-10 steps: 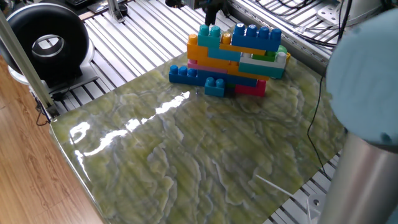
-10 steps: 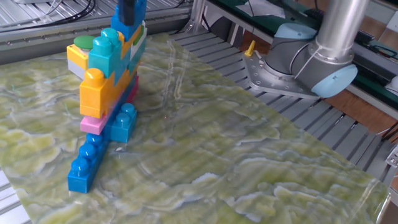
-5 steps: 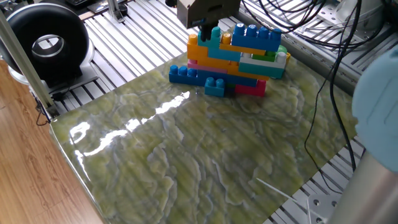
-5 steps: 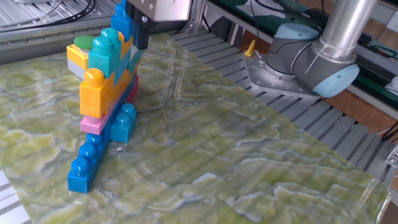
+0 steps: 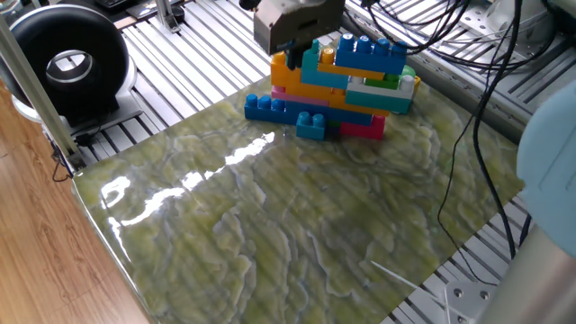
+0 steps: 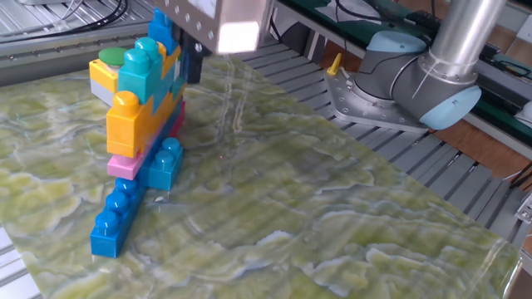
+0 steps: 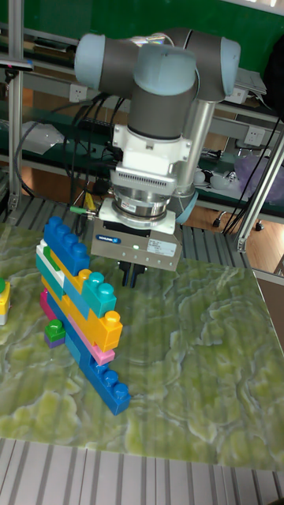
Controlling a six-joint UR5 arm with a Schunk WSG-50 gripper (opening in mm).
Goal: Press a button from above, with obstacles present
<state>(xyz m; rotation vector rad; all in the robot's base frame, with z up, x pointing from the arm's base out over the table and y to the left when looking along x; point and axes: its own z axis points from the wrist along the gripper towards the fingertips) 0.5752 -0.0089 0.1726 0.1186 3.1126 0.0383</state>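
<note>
Arm points straight down, end effector hanging low just behind the brick pile at its orange-and-teal end. Fingers are nearly closed; the tips show below the housing. Pile stands on the green marbled bench near its far edge; a green button stands beside the pile.

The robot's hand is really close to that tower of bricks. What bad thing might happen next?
The hand hangs right beside the brick pile, at about the height of its top rows. If it drifts sideways while descending, it might bump the teal brick and topple or shift the stack. Also, a green button stands beside the pile. The bricks partly hide it from one camera, so a missed press might go unnoticed.
</note>
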